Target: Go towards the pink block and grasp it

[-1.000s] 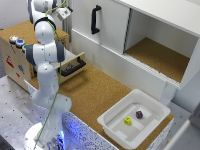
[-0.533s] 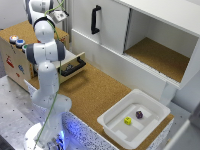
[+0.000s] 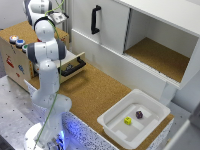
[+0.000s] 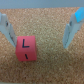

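The pink block (image 4: 26,49) lies on the cork surface (image 4: 47,22) below my wrist camera, a small cube with a dark letter, apparently an "L", on its upper face. I judge it light and rigid, probably wood or plastic, with flat sides that should give my pads a firm seat (no sign of anything soft or fragile about it). The best hold looks to be across two opposite side faces, squarely, low enough that it cannot tip out.

My gripper (image 4: 40,31) is spread wide and carries nothing: both fingers (image 4: 71,30) stand well apart, and the block sits off-centre, close to one finger rather than midway between them. I would want to shift sideways to centre it before closing.

In the exterior view my gripper (image 3: 59,16) is up over the wooden cabinet (image 3: 17,65) at the exterior view's left; the block itself is hidden there. A white bin (image 3: 112,122) holding two small dice-like objects sits well apart.
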Controlling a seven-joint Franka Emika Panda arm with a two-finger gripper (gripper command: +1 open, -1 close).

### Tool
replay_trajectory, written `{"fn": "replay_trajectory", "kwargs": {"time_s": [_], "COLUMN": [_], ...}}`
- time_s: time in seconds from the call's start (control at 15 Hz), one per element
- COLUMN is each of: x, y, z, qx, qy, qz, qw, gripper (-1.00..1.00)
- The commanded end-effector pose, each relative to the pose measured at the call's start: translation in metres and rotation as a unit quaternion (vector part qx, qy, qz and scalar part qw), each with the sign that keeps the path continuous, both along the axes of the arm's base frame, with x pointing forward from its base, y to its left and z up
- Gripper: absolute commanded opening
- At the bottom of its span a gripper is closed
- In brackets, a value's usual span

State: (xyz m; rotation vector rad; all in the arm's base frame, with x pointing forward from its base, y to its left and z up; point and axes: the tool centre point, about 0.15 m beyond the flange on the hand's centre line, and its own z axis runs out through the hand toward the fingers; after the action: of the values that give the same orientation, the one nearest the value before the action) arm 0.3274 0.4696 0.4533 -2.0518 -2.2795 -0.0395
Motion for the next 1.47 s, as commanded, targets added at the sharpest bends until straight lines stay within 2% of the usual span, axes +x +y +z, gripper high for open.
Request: {"fn": "replay_trajectory", "kwargs": {"time_s": [0.0,0.27,0.4,0.47,1.07,1.4], "x": [-0.004,-0.010,-0.016,-0.019,-0.027,-0.026], "y": [0.012,0.009,0.011,0.011,-0.012,-0.039], "z": [-0.022,-0.026,-0.030,-0.032,-0.029,-0.014], "qx": [-0.018,-0.016,-0.014,-0.013,-0.011,0.008], "qy": [-0.029,-0.035,-0.027,-0.024,-0.026,-0.041], "qz": [-0.020,-0.025,-0.022,-0.020,-0.020,-0.038], "qw": [0.999,0.999,0.999,0.999,0.999,0.998], "gripper": [1.00,1.00,1.00,-1.00,-1.00,-1.00]}}
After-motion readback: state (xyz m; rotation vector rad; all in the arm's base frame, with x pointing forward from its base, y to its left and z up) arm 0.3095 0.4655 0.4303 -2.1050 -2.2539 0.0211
